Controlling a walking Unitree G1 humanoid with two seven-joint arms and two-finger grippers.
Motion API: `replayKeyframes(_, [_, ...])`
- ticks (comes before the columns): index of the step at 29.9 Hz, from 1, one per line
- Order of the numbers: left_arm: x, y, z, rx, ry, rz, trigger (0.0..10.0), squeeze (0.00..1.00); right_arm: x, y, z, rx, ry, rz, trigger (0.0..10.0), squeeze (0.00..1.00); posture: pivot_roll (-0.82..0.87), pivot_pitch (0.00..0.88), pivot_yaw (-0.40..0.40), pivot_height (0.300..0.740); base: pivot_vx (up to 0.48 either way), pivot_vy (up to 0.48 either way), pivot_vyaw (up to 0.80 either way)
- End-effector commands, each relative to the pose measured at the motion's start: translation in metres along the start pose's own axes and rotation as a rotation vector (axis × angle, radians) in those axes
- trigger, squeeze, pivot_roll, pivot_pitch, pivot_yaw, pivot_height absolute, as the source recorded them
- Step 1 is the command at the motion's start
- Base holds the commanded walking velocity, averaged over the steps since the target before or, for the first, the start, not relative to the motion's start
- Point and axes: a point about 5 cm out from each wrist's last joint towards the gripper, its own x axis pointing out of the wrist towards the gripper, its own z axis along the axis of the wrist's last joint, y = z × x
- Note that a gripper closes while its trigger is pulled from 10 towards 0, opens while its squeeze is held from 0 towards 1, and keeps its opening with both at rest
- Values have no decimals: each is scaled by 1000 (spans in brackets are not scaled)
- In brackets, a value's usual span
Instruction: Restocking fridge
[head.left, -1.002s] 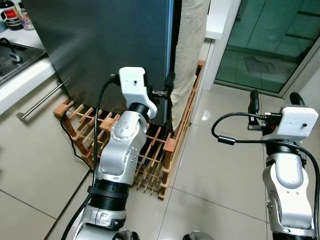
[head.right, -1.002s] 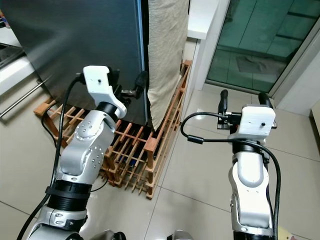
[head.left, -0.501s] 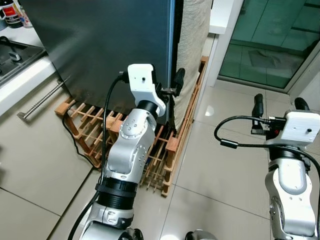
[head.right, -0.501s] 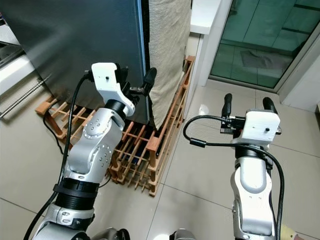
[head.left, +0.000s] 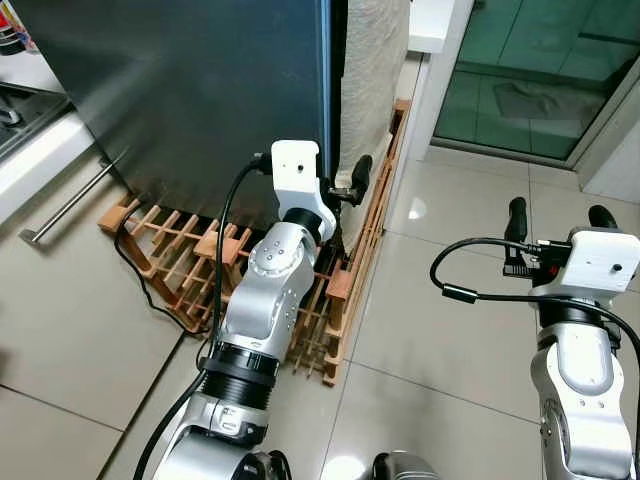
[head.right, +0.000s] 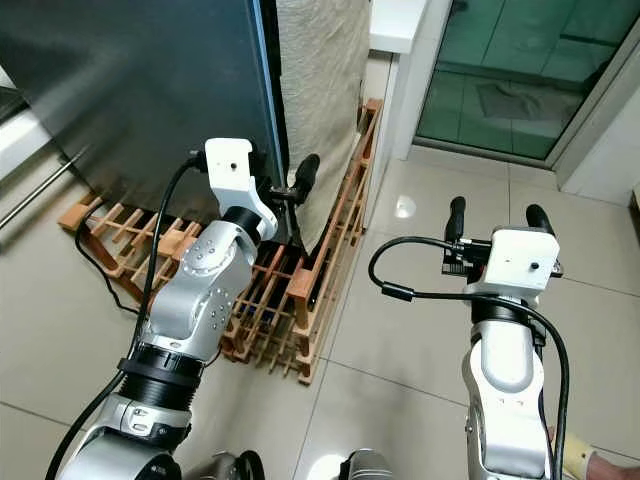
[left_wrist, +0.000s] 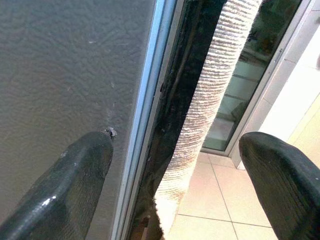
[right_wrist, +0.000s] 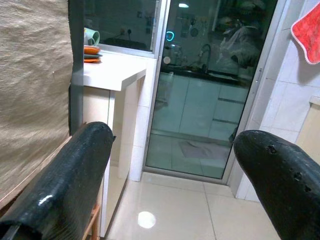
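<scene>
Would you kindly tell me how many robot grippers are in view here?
2. The left gripper is raised at the edge of the dark fridge door, beside the hanging cloth, fingers open. The right gripper hangs over the tiled floor, fingers open, holding nothing.

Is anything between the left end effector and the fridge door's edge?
Nothing visible blocks it. The left end effector is open right at the fridge door edge, one finger against the door face. A hanging cloth sits just beside the edge, between the fingers.
</scene>
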Motion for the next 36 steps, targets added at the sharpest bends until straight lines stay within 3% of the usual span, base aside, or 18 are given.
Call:
replayKeyframes(1, [13,-27,19,-50,-65,-62,10000,0,-2,-1,3,-7,-12,-8,10000,220,-270,146,65,732,0,0,0])
replayKeyframes(14, [21,-37,18,-101,-21,-135,10000,0,-2,0,0,-6,-4,-13,10000,220,-271,151,73,732,0,0,0])
replayKeyframes(17, [25,-38,10,-55,70,-161,10000,0,-2,0,-1,-7,1,-15,10000,224,-263,152,73,732,0,0,0])
replayKeyframes(20, [29,-34,5,-34,101,-141,10000,0,-1,1,-2,-6,1,-13,10000,220,-263,153,73,732,0,0,0])
replayKeyframes(26, [36,-36,18,-39,74,-157,10000,0,0,2,-2,-7,-2,-13,10000,224,-269,153,78,732,0,0,0])
replayKeyframes(29, [29,-28,27,-45,19,-148,10000,0,-1,0,-1,-12,-8,-19,10000,224,-267,156,79,732,0,0,0])
replayKeyframes(33, [-1,-6,42,-83,-172,-110,10000,0,-7,-6,10,-24,-62,-43,10000,224,-253,157,68,732,0,0,0])
replayKeyframes(34, [-15,0,38,-77,-225,-103,10000,0,-8,-6,15,-29,-87,-52,10000,220,-249,156,60,732,0,0,0])
replayKeyframes(36, [-23,2,33,-46,-248,-110,10000,0,-9,-5,16,-20,-91,-53,10000,224,-248,156,52,732,0,0,0])
